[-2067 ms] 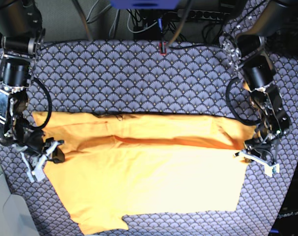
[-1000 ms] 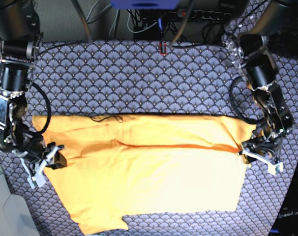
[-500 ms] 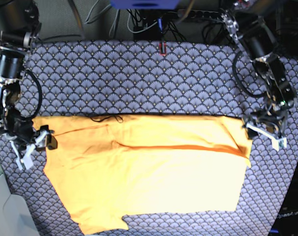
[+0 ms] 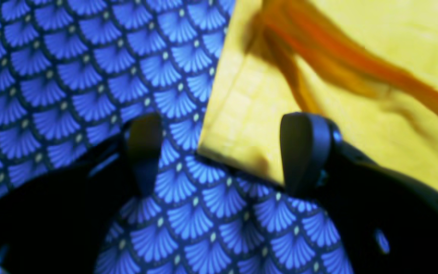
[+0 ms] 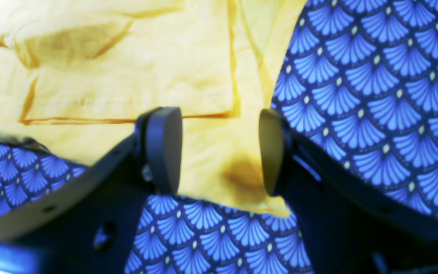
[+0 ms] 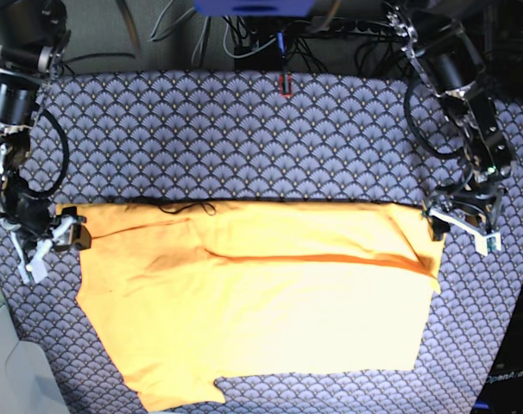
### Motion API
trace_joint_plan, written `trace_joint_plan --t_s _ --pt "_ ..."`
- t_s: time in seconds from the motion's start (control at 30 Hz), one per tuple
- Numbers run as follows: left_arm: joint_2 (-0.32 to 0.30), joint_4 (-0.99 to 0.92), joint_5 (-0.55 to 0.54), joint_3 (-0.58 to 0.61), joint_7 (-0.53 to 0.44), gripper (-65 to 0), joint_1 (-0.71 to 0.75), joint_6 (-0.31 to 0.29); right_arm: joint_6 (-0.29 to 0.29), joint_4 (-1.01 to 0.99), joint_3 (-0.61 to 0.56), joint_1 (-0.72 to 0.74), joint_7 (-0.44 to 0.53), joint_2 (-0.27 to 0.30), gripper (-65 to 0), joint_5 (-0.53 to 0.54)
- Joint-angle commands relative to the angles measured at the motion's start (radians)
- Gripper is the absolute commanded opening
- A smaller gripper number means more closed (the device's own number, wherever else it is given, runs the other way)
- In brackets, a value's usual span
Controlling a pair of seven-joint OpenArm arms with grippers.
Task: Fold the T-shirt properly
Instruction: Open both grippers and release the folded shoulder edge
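- The T-shirt (image 6: 261, 302) is laid flat in the lower half of the scallop-patterned cloth (image 6: 244, 138), its upper part folded down so that a straight edge is formed along the top and an orange crease is seen running across the middle.
- At the left of the base view, the right gripper (image 6: 47, 241) is seen at the shirt's upper left corner; its jaws are spread apart and nothing is pinched between them.
- In the right wrist view, a yellow corner of the garment (image 5: 219, 160) is seen lying flat on the cloth in the gap of the right gripper (image 5: 221, 150); whether it is touched by the dark pads (image 5: 164, 148) cannot be told.
- At the right of the base view, the left gripper (image 6: 463, 226) is positioned at the shirt's upper right corner, jaws spread, nothing gripped.
- In the left wrist view, a hemmed corner (image 4: 242, 125) is seen lying between the parted fingers (image 4: 304, 152) of the left gripper (image 4: 222, 152), flat on the cloth (image 4: 51, 83).
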Motion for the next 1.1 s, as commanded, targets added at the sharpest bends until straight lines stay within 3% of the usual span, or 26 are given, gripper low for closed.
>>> trace_joint_plan --t_s 0.0,0.13,0.23,0.4,0.5,0.67,0.7,1.07 --pt "-0.010 -0.010 -0.007 -0.003 -0.015 -18.2 -0.032 0.001 0.004 0.018 0.003 0.025 0.019 0.017 -31.9 0.019" --pt "-0.020 -0.125 -0.007 -0.003 -0.023 -18.2 -0.054 0.001 0.004 0.018 0.003 0.014 0.020 0.017 -31.9 0.019" --pt "-0.020 -0.182 -0.006 -0.003 -0.084 -18.2 -0.069 0.001 0.004 0.018 0.001 0.014 0.020 0.017 -31.9 0.019" --pt "-0.017 -0.188 -0.006 -0.004 -0.094 -19.5 -0.066 0.001 0.004 0.018 0.001 0.014 0.020 0.019 -31.9 0.019" --pt "-0.019 -0.191 -0.007 -0.004 -0.094 -29.8 -0.052 0.001 0.004 0.018 0.006 0.020 0.022 0.020 -31.9 0.017" --pt "-0.014 -0.188 -0.007 -0.012 -0.094 -62.0 -0.043 0.001 0.004 0.012 0.007 0.021 0.022 0.055 -31.9 0.017" --pt "-0.013 -0.188 -0.007 -0.027 -0.092 -65.0 -0.043 0.001 0.004 0.012 0.009 0.023 0.022 0.057 -31.9 0.017" --pt "-0.014 -0.193 -0.006 -0.061 -0.092 -65.0 -0.043 -0.004 0.004 -0.028 0.010 0.014 0.023 0.065 -31.9 0.017"
